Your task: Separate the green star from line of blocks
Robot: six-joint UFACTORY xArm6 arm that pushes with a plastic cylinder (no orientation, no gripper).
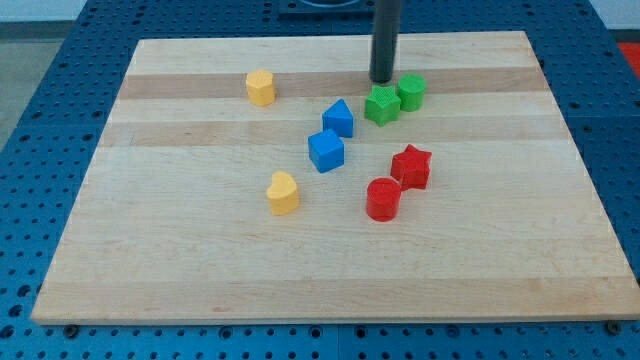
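You see my tip (383, 80) just above green star (382, 104) | star touching green cylinder (412, 92) | pincer: none visible, can't tell

Single view, no second camera to overlap with. Raised position off the counter's (330, 290) near long edge, looking forward and down at a moderate slant. The far edge appears shorter than the near one. Middle distance: all corners of the counter but the near right one fall inside the picture, with a margin of blue perforated bench (40, 60) on every side. The rod (386, 40) enters from the view's top, cropped above.
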